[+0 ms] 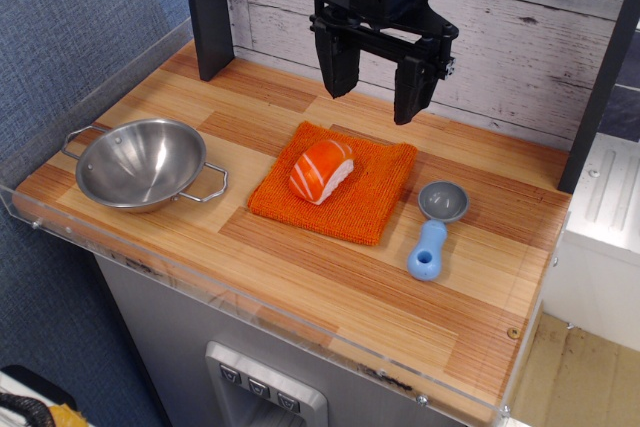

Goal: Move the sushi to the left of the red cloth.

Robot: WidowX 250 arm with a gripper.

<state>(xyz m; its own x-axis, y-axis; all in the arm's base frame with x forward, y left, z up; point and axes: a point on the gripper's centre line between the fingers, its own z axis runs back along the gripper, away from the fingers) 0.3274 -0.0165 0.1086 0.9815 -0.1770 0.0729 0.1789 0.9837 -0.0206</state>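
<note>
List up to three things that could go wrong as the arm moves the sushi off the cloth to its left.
1. The sushi lies on the soft cloth; the open gripper may pinch the fabric and drag it along.
2. The sushi lies diagonally, so badly aligned fingers may let it slip.
3. The bare patch of table between the cloth and the bowl looks narrow; the sushi may bump the bowl's handle.
</note>
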